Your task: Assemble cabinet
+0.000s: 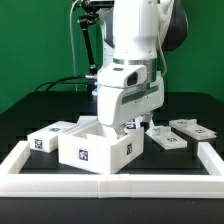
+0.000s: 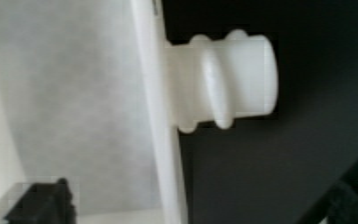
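Note:
The white cabinet body, an open-topped box with a tag on its front, stands on the black table. My gripper hangs low over its rear corner on the exterior view's right. In the wrist view a white wall of the body fills one side, with a ribbed white peg sticking out of it. My gripper is open. One dark fingertip is on the wall's white side, the other at the frame's edge over the dark table. The fingers hold nothing.
A small white tagged block lies beside the body on the exterior view's left. Two flat tagged panels lie on the right. The low white border frame runs along the front and both sides.

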Robot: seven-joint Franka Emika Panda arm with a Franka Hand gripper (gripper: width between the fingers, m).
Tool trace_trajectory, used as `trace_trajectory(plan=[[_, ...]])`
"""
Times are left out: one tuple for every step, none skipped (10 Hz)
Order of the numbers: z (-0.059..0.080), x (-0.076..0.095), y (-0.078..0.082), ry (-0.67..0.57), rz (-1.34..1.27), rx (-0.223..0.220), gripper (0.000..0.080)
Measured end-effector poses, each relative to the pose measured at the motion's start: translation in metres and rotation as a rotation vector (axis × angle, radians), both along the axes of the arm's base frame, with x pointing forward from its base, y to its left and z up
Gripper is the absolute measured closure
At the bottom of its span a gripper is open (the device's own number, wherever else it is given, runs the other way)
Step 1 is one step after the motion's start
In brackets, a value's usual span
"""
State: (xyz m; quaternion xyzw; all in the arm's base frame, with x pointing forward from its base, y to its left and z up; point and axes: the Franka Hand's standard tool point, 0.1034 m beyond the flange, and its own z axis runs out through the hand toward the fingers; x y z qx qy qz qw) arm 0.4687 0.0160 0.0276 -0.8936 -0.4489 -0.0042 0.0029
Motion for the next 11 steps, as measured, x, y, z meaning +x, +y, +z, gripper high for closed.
trace_trajectory(plan=[[0.0,0.0,0.0,0.0,0.0,0.0,0.0228],[0.0,0.0,0.0,0.0,0.0,0.0,0.0228],[0.0,0.0,0.0,0.0,0.0,0.0,0.041],[0.0,0.0,0.0,0.0,0.0,0.0,0.0544],[0.0,0.0,-0.0001,0.0,0.0,0.0,0.0544],[0.0,0.0001,-0.0001,0.0,0.0,0.0,0.072],[-0.0001,-0.0001,-0.0004,0.0,0.0,0.0,0.0764],[0.0,-0.0001,-0.0005,0.0,0.0,0.0,0.0764],[0.0,-0.0001,-0.0005,0.0,0.0,0.0,0.0764],[0.0,-0.0001,-0.0005,0.0,0.0,0.0,0.0764],[0.0,-0.0001,-0.0005,0.0,0.0,0.0,0.0764]])
